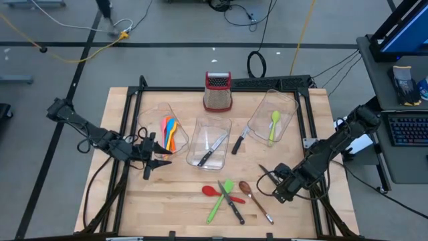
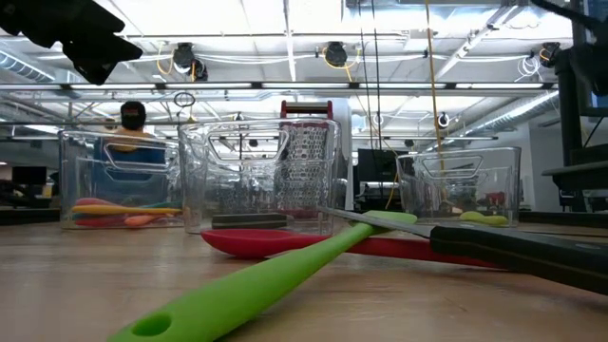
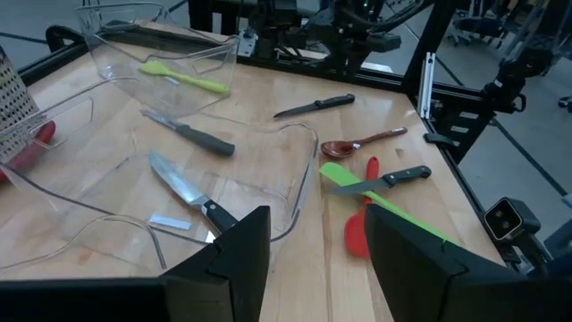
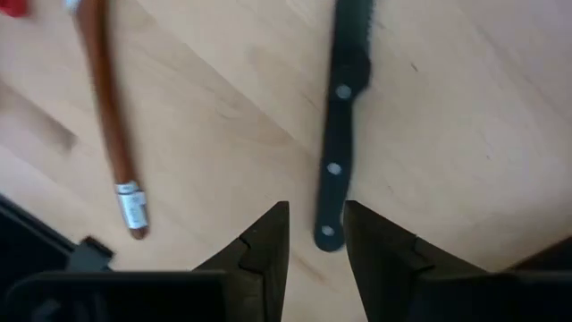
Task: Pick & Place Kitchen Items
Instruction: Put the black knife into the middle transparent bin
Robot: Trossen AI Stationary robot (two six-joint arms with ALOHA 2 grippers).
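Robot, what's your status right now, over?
Right gripper: jaws part open above handle end of black knife. Left gripper: jaws open, empty, beside bins. Brown spoon alongside, not touching knife.

The left arm enters from the left edge of the high view and stretches toward the centre, its left gripper (image 1: 155,155) at mid-left of the frame with its two dark fingers (image 3: 239,259) parted and nothing between them. The right arm comes in from the right edge, angling down to the lower right, where the right gripper (image 1: 275,182) hangs low, its fingers (image 4: 268,237) parted by a narrow gap.
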